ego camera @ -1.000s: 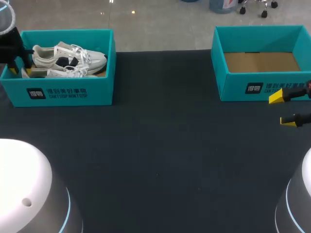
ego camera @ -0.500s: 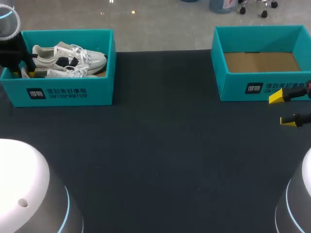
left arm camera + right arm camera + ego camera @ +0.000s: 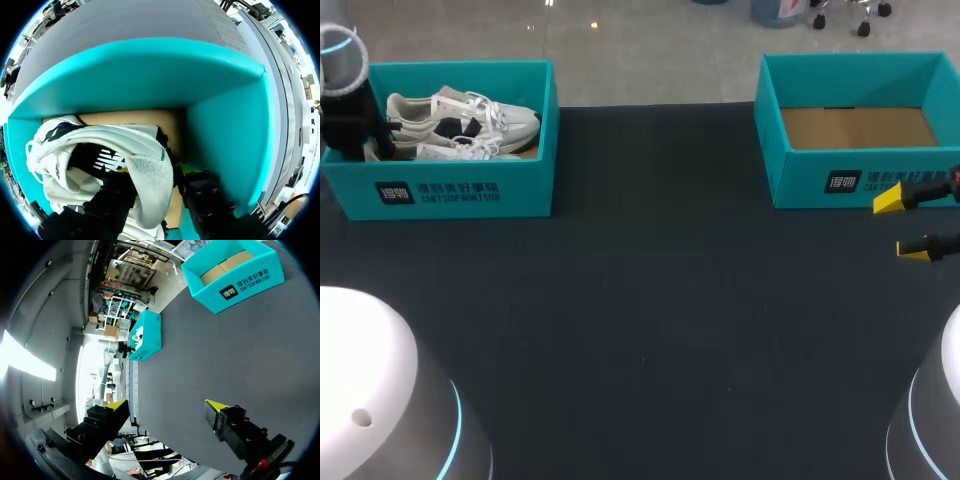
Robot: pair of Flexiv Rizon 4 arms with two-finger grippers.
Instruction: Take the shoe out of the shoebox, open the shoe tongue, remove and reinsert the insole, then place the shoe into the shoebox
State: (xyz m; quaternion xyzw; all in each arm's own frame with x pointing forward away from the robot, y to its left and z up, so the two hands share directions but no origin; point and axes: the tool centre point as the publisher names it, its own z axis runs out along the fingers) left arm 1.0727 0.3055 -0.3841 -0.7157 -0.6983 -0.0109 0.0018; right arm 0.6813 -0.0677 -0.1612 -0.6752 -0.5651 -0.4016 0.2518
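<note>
My R gripper (image 3: 902, 226) wide open over the dark table (image 3: 650, 330), just before the empty shoebox (image 3: 820, 185), far left my L gripper (image 3: 157, 172) down in the other shoebox (image 3: 470, 190), fingers apart each side of the white shoe (image 3: 142, 145) heel, not clamped, shoe lying inside this box.

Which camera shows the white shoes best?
The head view: both white shoes lie visible in the left teal box. The left wrist view shows only parts of them close up; the right wrist view, a distant speck.
</note>
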